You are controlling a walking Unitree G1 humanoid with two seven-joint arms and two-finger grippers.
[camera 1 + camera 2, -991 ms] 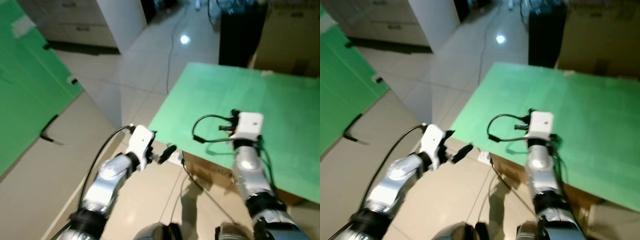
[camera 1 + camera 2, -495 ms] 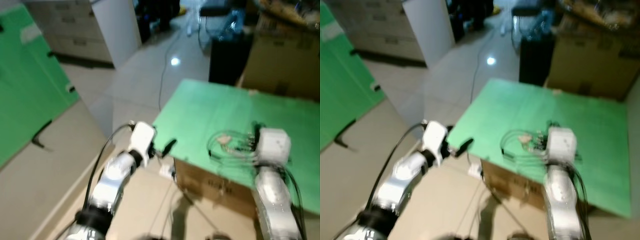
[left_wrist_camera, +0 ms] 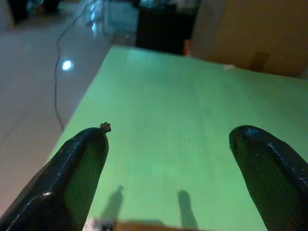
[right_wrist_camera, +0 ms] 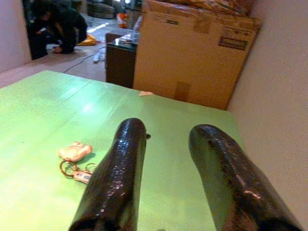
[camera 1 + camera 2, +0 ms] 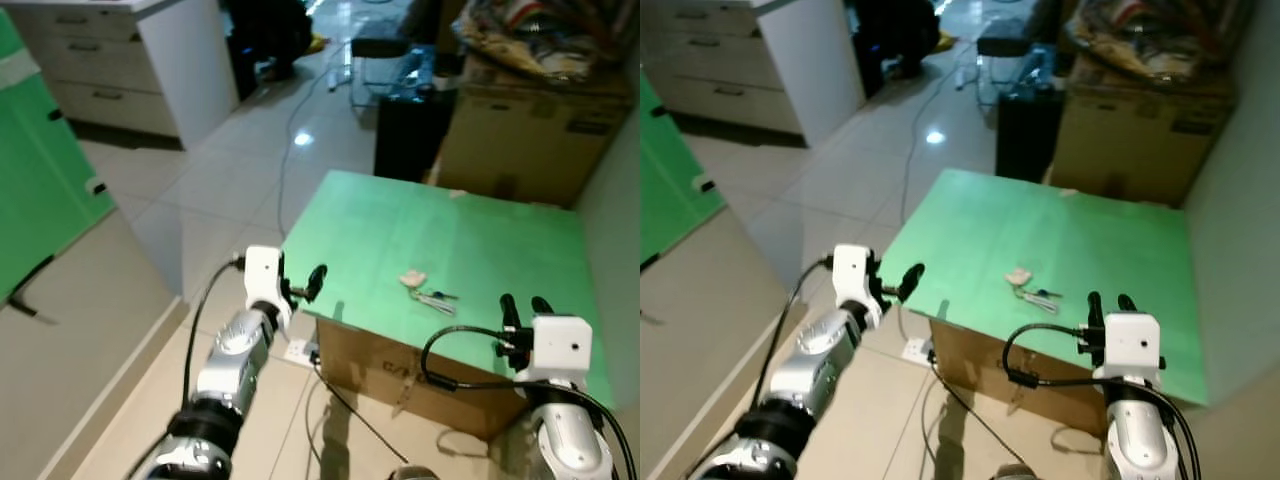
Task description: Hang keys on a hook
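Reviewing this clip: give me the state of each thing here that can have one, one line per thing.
keys: lying flat on the green table, not held.
left gripper: open, empty, at the table's near left edge.
right gripper: open, empty, over the table's near right side, apart from the keys.
cardboard box: piled with stuff on top.

Worktop: green sheet over a cardboard box. On it, near the front edge: keys with pale fob.

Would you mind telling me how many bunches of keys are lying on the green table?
1: the keys lie on the green table, to the left of the right gripper.
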